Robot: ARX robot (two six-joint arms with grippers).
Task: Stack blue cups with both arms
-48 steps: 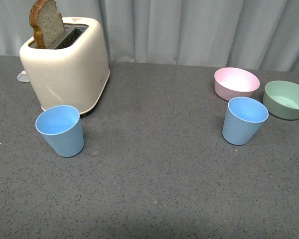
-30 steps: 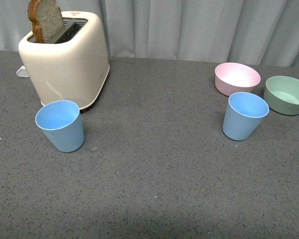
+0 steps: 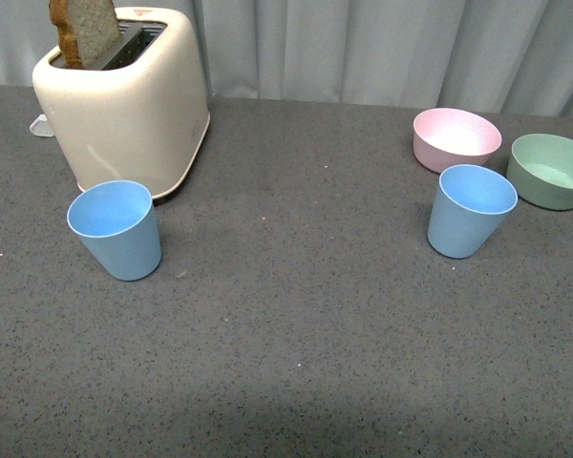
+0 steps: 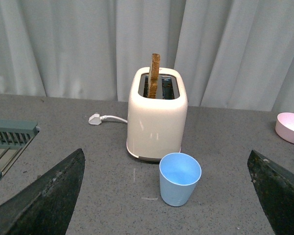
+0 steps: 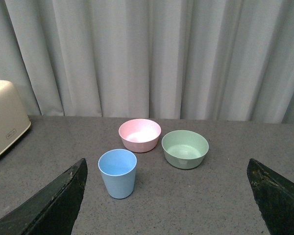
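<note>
Blue cups [image 3: 115,231] [image 3: 471,212] yet to be grasped: left gripper [image 4: 165,152] and right gripper [image 5: 166,159] both spread wide, empty (approach step, seemingly), one cup left, just nearer than toaster [image 3: 124,105], other right, beside pink bowl [image 3: 456,138]; next, closing on each.

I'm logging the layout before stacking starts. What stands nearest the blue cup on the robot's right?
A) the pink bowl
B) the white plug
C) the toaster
A: the right blue cup stands just in front of the pink bowl, while the toaster is far across the table, beside the left blue cup.
</note>
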